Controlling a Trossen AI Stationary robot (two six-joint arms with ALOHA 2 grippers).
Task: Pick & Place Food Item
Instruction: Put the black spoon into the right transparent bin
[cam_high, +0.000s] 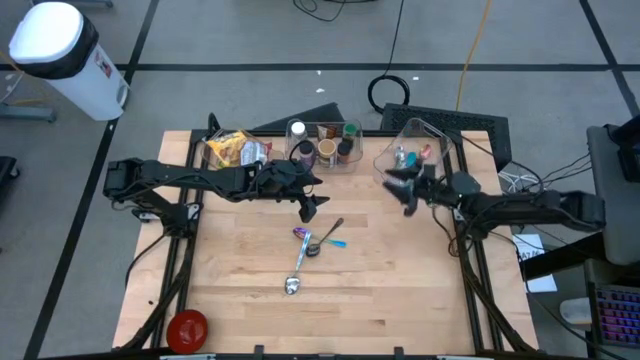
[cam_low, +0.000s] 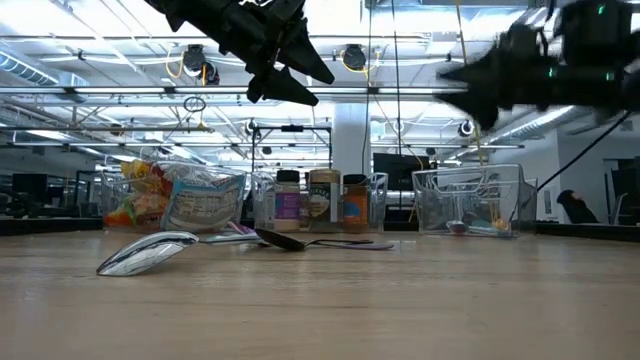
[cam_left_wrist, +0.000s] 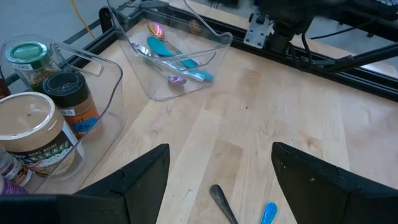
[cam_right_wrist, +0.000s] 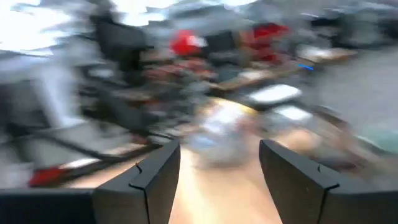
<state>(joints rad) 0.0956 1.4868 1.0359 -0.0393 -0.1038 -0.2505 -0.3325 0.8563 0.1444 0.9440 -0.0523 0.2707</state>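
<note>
Food packets (cam_high: 234, 150) lie at the table's far left, and spice jars (cam_high: 325, 145) stand in a clear bin (cam_left_wrist: 106, 93) at the far middle. My left gripper (cam_high: 308, 205) hovers open above the table's middle, just in front of that bin, with nothing between its fingers (cam_left_wrist: 149, 177). My right gripper (cam_high: 398, 190) hangs in the air beside a clear utensil bin (cam_high: 420, 140) at the far right. It is open, with nothing between its fingers (cam_right_wrist: 158, 174); its own wrist view is blurred.
A silver spoon (cam_high: 297, 270), a dark spoon (cam_high: 322, 238) and a purple and blue spoon (cam_high: 318, 238) lie on the wood near the table's middle. A red round thing (cam_high: 187, 328) sits at the near left corner. The utensil bin holds coloured spoons (cam_left_wrist: 171, 56).
</note>
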